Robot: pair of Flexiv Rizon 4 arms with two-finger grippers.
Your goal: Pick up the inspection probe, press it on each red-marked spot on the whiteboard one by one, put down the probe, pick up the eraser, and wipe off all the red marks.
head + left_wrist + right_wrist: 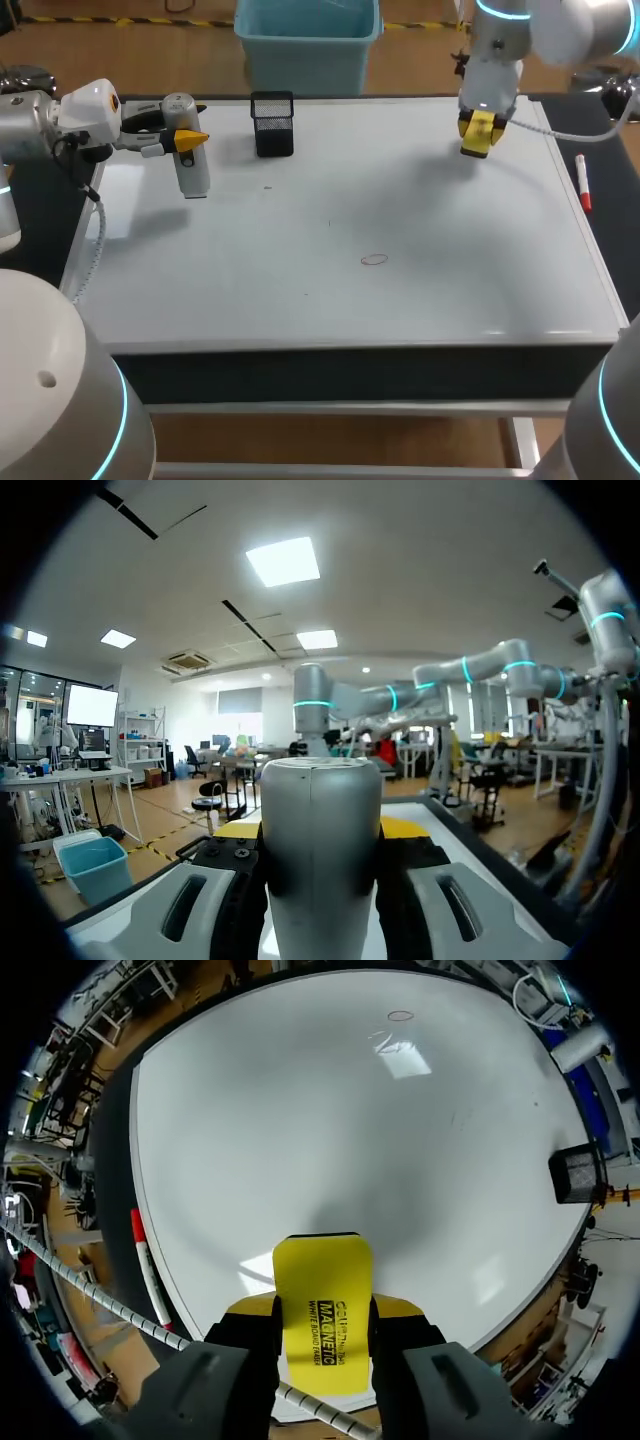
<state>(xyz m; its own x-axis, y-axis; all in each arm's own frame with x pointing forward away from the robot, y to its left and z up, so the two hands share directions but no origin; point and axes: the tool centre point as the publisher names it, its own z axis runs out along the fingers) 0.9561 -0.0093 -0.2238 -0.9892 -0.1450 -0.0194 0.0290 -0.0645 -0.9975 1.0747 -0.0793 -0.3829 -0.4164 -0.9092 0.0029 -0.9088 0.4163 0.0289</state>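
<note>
The silver-grey inspection probe (190,165) hangs above the whiteboard's (340,220) far left corner, with my left gripper (187,138) shut on it. The left wrist view shows the probe (320,860) as a thick cylinder clamped between the fingers of that gripper (320,832). Over the far right part of the board, my right gripper (478,133) is shut on the yellow eraser (480,130). In the right wrist view the eraser (322,1295) sticks out between both fingers, above the board. One faint red ring mark (374,260) lies near the board's middle and shows far ahead of the eraser (400,1016).
A black mesh pen holder (273,123) stands at the board's far edge, right of the probe, and also shows in the right wrist view (575,1175). A red-and-white marker (583,182) lies on the dark strip beside the board's right edge (145,1255).
</note>
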